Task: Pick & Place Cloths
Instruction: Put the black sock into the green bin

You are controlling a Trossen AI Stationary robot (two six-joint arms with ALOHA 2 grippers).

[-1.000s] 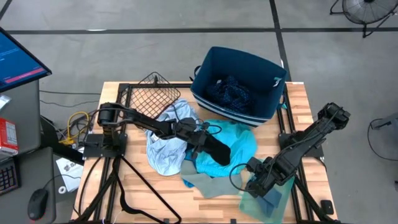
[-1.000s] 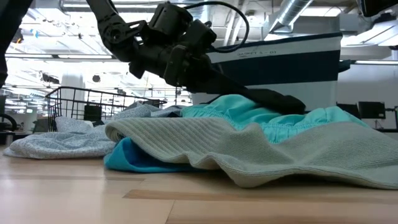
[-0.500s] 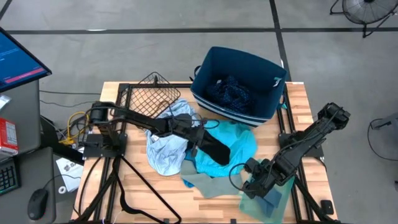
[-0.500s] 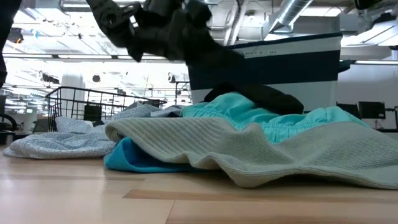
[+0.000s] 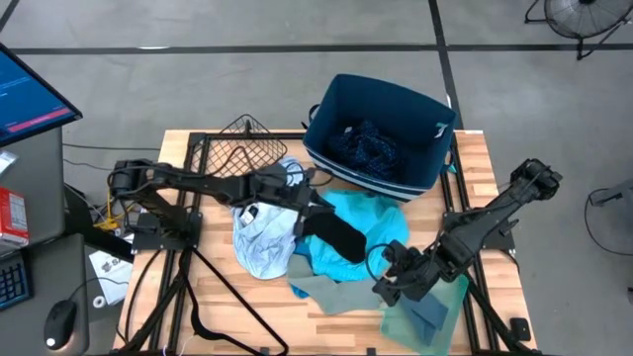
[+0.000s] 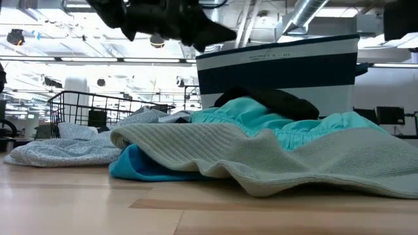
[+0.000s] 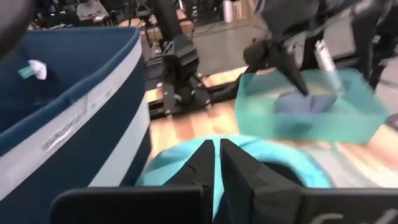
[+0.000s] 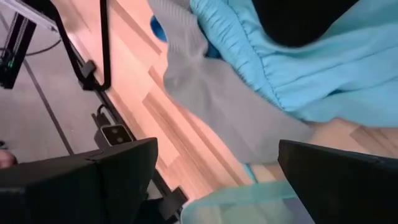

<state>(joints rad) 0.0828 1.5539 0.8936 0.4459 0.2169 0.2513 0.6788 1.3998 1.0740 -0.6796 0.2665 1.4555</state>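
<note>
The cloths lie in a loose pile in the middle of the wooden table (image 5: 223, 297), and one more is in the bin. On the left of the pile is the pale blue-white cloth (image 5: 259, 235), partly next to a black wire basket (image 5: 240, 148). Above this cloth hangs the left gripper (image 5: 305, 203); in the left wrist view its two fingers (image 7: 239, 167) stand almost together with only a thin gap, and they hold nothing. Just to the right of it the small black cloth (image 5: 334, 235) rests on top of the bright turquoise cloth (image 5: 381, 220), free of the gripper. In the low view the black piece (image 6: 277, 101) is the highest point of the pile. The grey cloth (image 5: 321, 293) lies at the front edge of the pile, partly over the turquoise one. Behind the pile stands the navy fabric bin (image 5: 427, 170), with the dark navy patterned cloth (image 5: 366, 148) inside it. On the right, the right gripper (image 5: 388, 289) is well above the table near the grey cloth, just beside a translucent green tray (image 5: 450, 307); its fingers (image 8: 118, 171) are spread wide and empty.
</note>
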